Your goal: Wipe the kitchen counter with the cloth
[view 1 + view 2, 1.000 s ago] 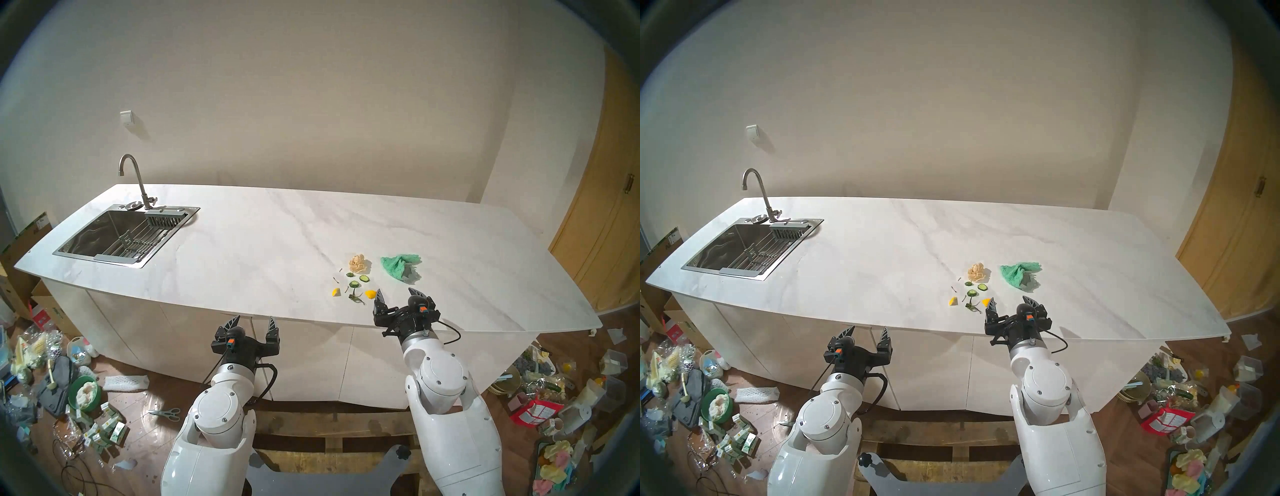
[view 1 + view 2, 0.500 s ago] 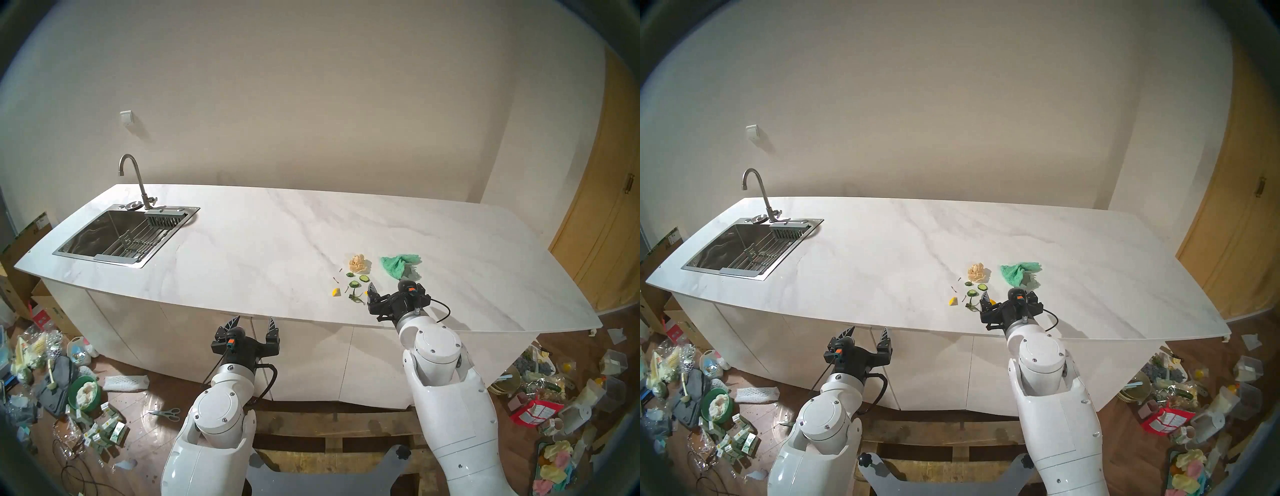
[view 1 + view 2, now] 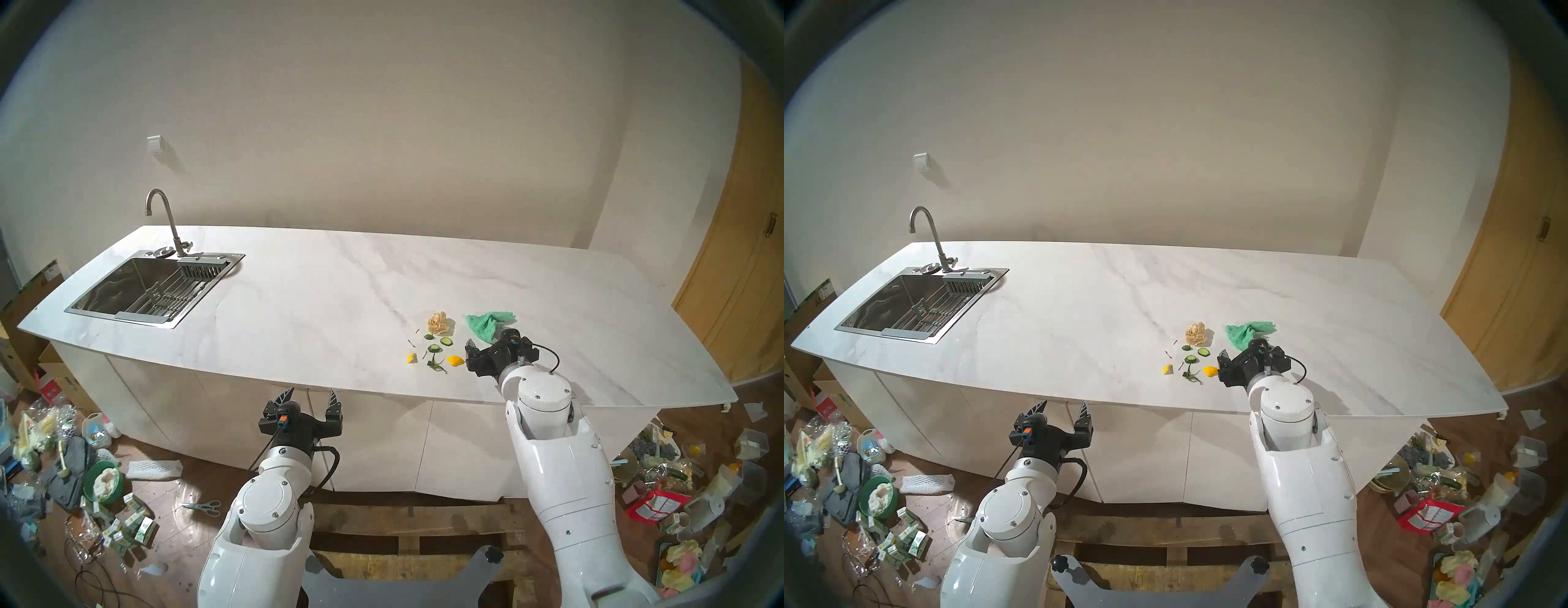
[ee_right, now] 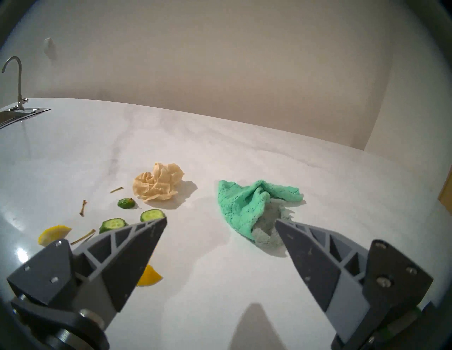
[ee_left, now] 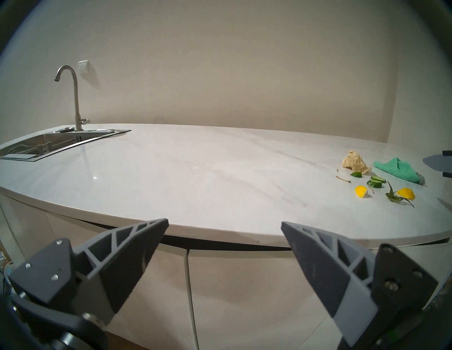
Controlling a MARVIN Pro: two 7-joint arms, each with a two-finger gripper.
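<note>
The kitchen counter (image 3: 322,297) is long and white, with a steel sink (image 3: 140,293) at its left end. The right gripper (image 4: 221,223) is over the counter with its jaws spread wide and nothing in them. The left gripper (image 5: 224,226) waits in front of the counter's near edge, also wide apart and empty. The cloth (image 4: 247,205) lies crumpled on the counter, just past the right gripper; one finger (image 4: 310,246) looks very close to its grey edge, maybe touching. A beige paper wad (image 4: 157,182) sits left of the cloth. Cucumber slices (image 4: 151,215) and lemon pieces (image 4: 54,233) lie nearer.
</note>
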